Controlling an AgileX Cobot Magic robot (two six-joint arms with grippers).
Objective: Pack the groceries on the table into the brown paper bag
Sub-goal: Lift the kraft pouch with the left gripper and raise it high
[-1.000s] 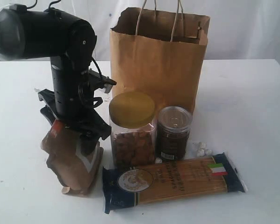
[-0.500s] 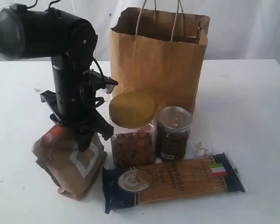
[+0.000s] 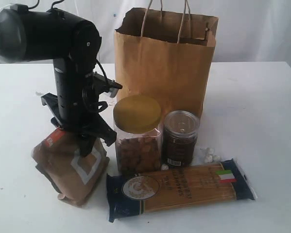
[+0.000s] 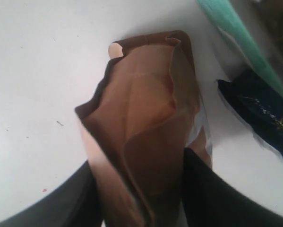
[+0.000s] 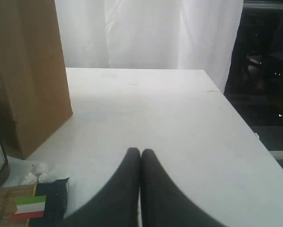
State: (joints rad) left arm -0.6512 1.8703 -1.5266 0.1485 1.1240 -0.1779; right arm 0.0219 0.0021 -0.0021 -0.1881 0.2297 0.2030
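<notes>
Taking the way the left gripper point(image 4: 141, 191) points as twelve o'clock, the pouch point(image 4: 146, 118) runs straight out at twelve, its near end pinched between two dark fingers point(image 4: 212, 198). White table point(image 4: 42, 71) fills nine to eleven. The spaghetti pack point(image 4: 259, 109) shows its navy end at two, near the pouch. A blurred teal streak point(image 4: 235, 33) crosses at one.

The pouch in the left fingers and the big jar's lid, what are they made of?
Coppery pouch: seemingly foil-like laminated film, with a soft sheen and sharp creases. Gold lid: probably plastic, matte and evenly coloured; painted metal cannot be ruled out.
</notes>
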